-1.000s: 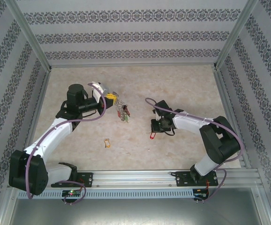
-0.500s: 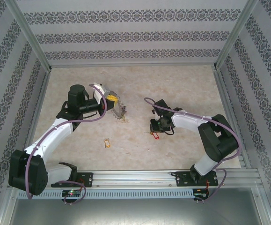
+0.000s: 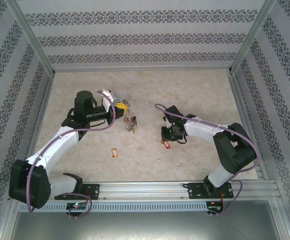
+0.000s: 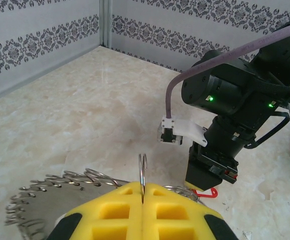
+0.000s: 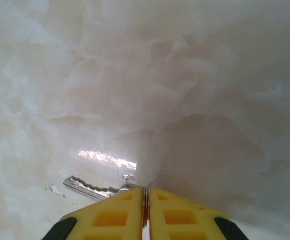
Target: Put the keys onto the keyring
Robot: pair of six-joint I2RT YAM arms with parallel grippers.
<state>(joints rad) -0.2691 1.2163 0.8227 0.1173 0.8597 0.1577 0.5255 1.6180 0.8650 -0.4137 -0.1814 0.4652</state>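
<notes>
My left gripper (image 3: 121, 105) is shut on the keyring (image 3: 130, 122), which hangs below it over the table. In the left wrist view the yellow pads (image 4: 119, 205) pinch the wire ring (image 4: 143, 167), and its silvery loops curve out to the left (image 4: 54, 197). My right gripper (image 3: 167, 140) points down at the table, slightly open around the red-tagged key (image 3: 166, 145). In the right wrist view its gripper (image 5: 145, 192) has a thin red edge between its pads, and the key's silver blade (image 5: 87, 187) sticks out to the left. The tan-tagged key (image 3: 115, 152) lies loose on the table.
Patterned walls and aluminium posts (image 3: 37, 47) close in the marble-look table (image 3: 195, 90). The right arm's black wrist (image 4: 235, 95) stands close in front of the left gripper. A metal rail (image 3: 150, 189) runs along the near edge.
The left gripper has barely moved, and the keyring still hangs under it. The right gripper has stayed in place with the red-tagged key.
</notes>
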